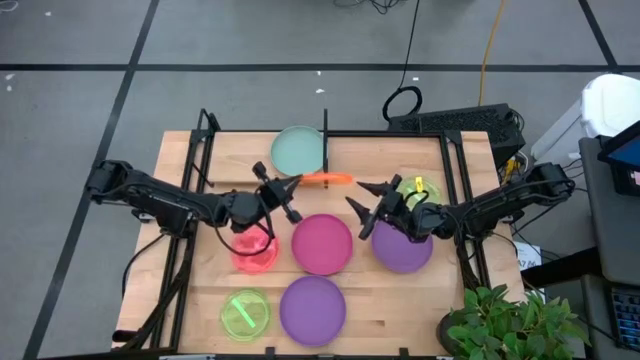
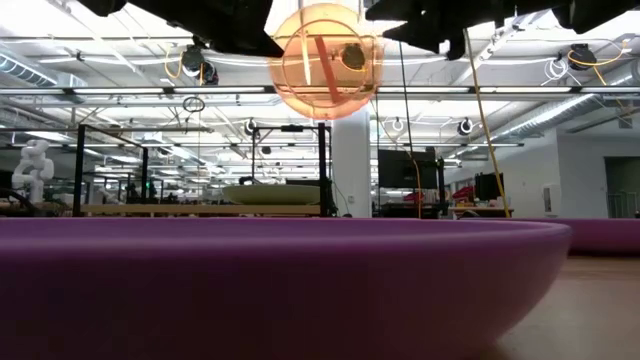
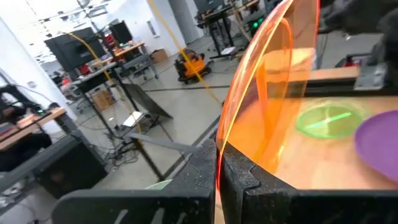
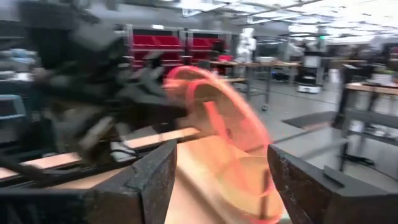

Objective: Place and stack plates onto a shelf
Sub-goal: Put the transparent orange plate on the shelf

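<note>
The left gripper (image 1: 288,192) was clamped on the rim of the orange plate (image 1: 327,179), holding it on edge in the air above the table (image 1: 190,160), just in front of the shelf (image 1: 355,150) where the teal plate (image 1: 298,149) already lay. The plate looked thin, light and stiff, with a slick translucent surface. A pinch at the rim seemed the only practical hold, and a plate carried on edge that way could probably swivel or slip between the fingers (image 3: 239,180). The right gripper (image 1: 362,200) hung spread wide and empty just right of the orange plate, above the magenta plate (image 1: 322,243) and purple plate (image 1: 402,248), facing the orange one.
</note>
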Tool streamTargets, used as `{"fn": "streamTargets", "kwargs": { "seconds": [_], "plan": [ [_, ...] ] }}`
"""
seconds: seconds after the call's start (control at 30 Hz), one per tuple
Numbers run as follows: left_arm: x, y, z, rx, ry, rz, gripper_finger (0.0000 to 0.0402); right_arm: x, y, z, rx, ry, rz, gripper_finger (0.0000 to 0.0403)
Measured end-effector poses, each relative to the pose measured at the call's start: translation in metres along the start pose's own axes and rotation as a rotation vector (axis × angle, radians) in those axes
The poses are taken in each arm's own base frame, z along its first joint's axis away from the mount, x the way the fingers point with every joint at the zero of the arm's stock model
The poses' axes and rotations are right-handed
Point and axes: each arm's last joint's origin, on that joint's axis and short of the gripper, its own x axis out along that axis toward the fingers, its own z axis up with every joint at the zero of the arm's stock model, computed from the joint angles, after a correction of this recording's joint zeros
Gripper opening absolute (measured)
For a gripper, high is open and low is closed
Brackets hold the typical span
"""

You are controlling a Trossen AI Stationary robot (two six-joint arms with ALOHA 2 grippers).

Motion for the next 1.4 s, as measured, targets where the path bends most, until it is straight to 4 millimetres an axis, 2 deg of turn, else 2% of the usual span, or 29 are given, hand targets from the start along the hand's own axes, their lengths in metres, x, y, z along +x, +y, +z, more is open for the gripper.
{"fn": "streamTargets", "kwargs": {
  "seconds": [0.17,0.33,0.5,0.73,0.87,1.07,1.23,1.4],
  "plan": [
    [-0.005,0.02,0.001,0.042,0.065,0.002,0.0003,0.0,0.003,0.006,0.058,-0.048,0.121,0.0235],
    [-0.021,0.059,0.02,-0.031,0.133,0.027,0.0003,-0.004,0.003,0.012,0.074,-0.075,0.152,0.0235],
    [-0.038,0.098,0.028,-0.131,0.256,0.016,0.0003,-0.008,0.002,0.019,0.07,-0.089,0.163,0.0235],
    [-0.049,0.137,0.021,-0.278,0.408,0.079,0.0003,-0.016,0.0,0.031,0.047,-0.129,0.177,0.0235],
    [-0.05,0.142,0.011,-0.373,0.456,0.142,0.0003,-0.02,-0.001,0.036,0.035,-0.148,0.18,0.0235],
    [-0.051,0.145,-0.001,-0.33,0.537,0.244,0.0003,-0.022,-0.002,0.039,0.009,-0.161,0.178,0.0235],
    [-0.053,0.146,-0.007,-0.376,0.571,0.328,0.0003,-0.022,-0.003,0.04,-0.006,-0.163,0.175,0.0235],
    [-0.055,0.159,-0.02,-0.437,0.663,0.459,0.0003,-0.022,-0.003,0.04,-0.006,-0.162,0.174,0.0235]
  ]
}}
